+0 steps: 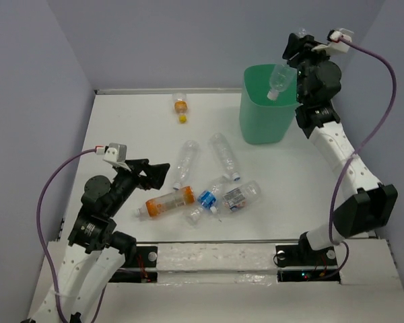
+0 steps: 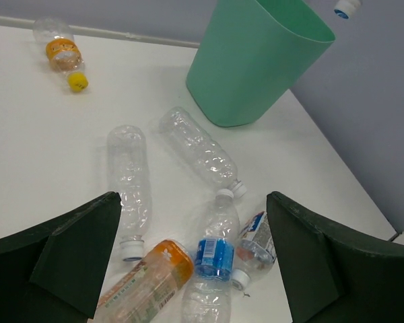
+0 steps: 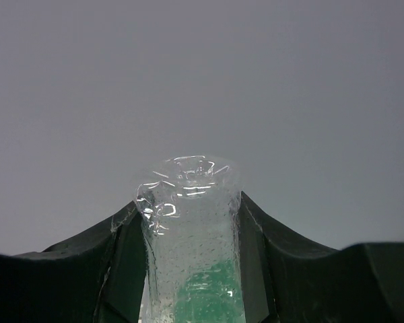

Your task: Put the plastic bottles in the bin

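Your left fingers (image 1: 153, 173) hang spread wide and empty over five plastic bottles (image 1: 222, 198) lying clustered on the desk (image 1: 121, 128). An orange-labelled bottle (image 1: 181, 108) lies apart near the far edge. Your right fingers (image 1: 294, 59) are clamped on a clear bottle (image 1: 281, 79), held cap down above the bin (image 1: 262, 118) at its right rim.

Mint-green bin (image 1: 264, 118), clear bottles (image 1: 186, 163) (orange, blue labels)

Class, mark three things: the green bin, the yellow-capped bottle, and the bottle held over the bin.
green bin (image 1: 262, 121), top external view, front wall.
yellow-capped bottle (image 1: 181, 105), top external view, orange label.
held bottle (image 1: 281, 79), top external view, clear body.
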Controlling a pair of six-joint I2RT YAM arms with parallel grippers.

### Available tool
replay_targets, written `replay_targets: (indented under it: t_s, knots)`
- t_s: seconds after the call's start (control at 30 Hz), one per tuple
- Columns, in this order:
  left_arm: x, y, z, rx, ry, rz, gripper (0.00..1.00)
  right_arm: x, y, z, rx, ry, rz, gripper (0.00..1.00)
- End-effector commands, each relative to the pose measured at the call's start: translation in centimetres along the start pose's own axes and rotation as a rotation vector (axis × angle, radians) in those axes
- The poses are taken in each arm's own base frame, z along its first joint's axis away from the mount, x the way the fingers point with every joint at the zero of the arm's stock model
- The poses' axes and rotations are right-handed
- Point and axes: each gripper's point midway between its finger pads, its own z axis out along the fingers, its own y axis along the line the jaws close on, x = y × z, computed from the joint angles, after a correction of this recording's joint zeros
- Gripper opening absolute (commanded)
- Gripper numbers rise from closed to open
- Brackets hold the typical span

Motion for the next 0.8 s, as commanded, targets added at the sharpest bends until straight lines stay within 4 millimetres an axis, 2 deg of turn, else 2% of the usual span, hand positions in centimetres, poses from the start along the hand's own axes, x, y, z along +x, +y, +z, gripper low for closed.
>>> replay_targets:
  t_s: [0.0,0.03,0.07,0.1,0.13,0.17,0.2,0.3,0.37,0.47,0.5,0.53,0.57,0.6,0.63,0.67,0.7,0.77]
  knots:
    - [0.2,0.9,1.0,-0.026,0.014,0.003,0.99,-2.4,2.1,4.3,-0.018,-0.114,-0.105,0.35]
    - [0.2,1.1,1.2,-0.036,0.018,0.003,0.99,-1.3,2.1,5.1,-0.019,-0.091,-0.146,0.35]
    - [0.4,1.5,1.5,-0.05,0.03,0.002,0.99,1.6,1.8,6.2,-0.015,-0.047,-0.174,0.38]
    - [0.3,1.9,1.6,-0.069,0.028,0.003,0.99,1.9,1.8,6.7,-0.011,-0.045,-0.188,0.4]
    - [0.3,2.3,1.8,-0.086,0.032,0.008,0.99,3.1,1.6,7.0,-0.007,-0.029,-0.198,0.43]
    - [0.4,2.6,2.0,-0.102,0.038,0.01,0.99,4.2,1.3,7.2,-0.003,-0.009,-0.205,0.47]
    - [0.3,3.2,2.5,-0.136,0.044,0.011,0.99,6.0,0.8,7.1,0.005,0.026,-0.219,0.59]
    - [0.8,4.5,4.0,-0.194,0.101,0.019,0.99,7.9,0.5,6.4,-0.003,0.07,-0.205,0.75]
    - [-0.4,4.9,5.5,-0.232,0.109,0.028,0.99,8.2,0.6,5.4,-0.024,0.093,-0.186,0.87]
    - [-1.1,5.6,7.5,-0.268,0.118,0.024,0.99,9.0,0.4,4.3,-0.036,0.143,-0.181,0.9]
    - [-0.3,6.2,8.7,-0.288,0.154,0.017,0.99,8.9,0.5,4.0,-0.045,0.15,-0.176,0.9]
    - [-1.5,6.1,9.4,-0.294,0.132,0.011,0.99,7.7,0.8,3.4,-0.057,0.144,-0.165,0.91]
    - [-0.7,6.7,10.5,-0.316,0.162,-0.007,0.99,8.1,1.3,2.7,-0.087,0.167,-0.149,0.9]
    - [-1.4,6.4,11.1,-0.313,0.156,-0.014,0.99,8.0,1.6,2.2,-0.108,0.182,-0.139,0.9]
    - [-1.4,6.3,11.6,-0.308,0.163,-0.023,0.99,6.8,3.0,1.0,-0.162,0.191,-0.102,0.89]
    - [-1.3,6.3,12.0,-0.305,0.17,-0.032,0.99,8.1,2.6,0.6,-0.155,0.222,-0.1,0.86]
    - [-0.9,6.4,12.4,-0.311,0.183,-0.036,0.99,8.2,4.3,-1.2,-0.243,0.254,-0.086,0.83]
    - [-0.9,6.5,12.6,-0.321,0.182,-0.04,0.99,9.6,5.8,-3.7,-0.316,0.323,-0.077,0.8]
